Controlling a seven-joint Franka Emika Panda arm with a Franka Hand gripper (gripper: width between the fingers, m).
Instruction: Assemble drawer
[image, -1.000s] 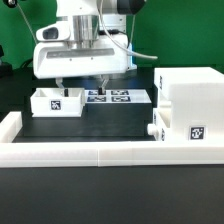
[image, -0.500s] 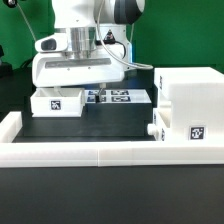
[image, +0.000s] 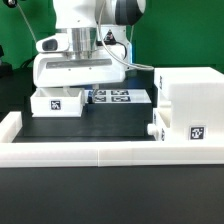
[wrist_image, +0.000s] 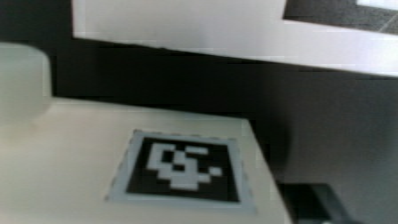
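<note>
The gripper (image: 62, 91) hangs low over the loose tray (image: 56, 102) near the far edge of the worktop (image: 110, 125), on the exterior view's left. Its fingertips are hidden behind the wrist body and the tray's walls, so I cannot tell whether they pinch a wall; the jaws stand about half open and are closing. The wrist view is blurred; it shows a white tagged face (wrist_image: 178, 165) very close below, probably the tray's wall or floor.

Doing this step well seems to mean closing on one tray wall squarely, with the fingers straddling it evenly, so the tray lifts level rather than tipping about the grip.

Beside the tray, along the same far edge, lies the marker board (image: 122, 97); the tray should clear it without dragging across.

The housing (image: 190, 105) stands at the worktop's edge on the exterior view's right, with a second tray's knob (image: 150, 131) apparently protruding from its lower slot. The carried tray must arrive level and aligned with the free opening, or it may jam against the frame.
</note>
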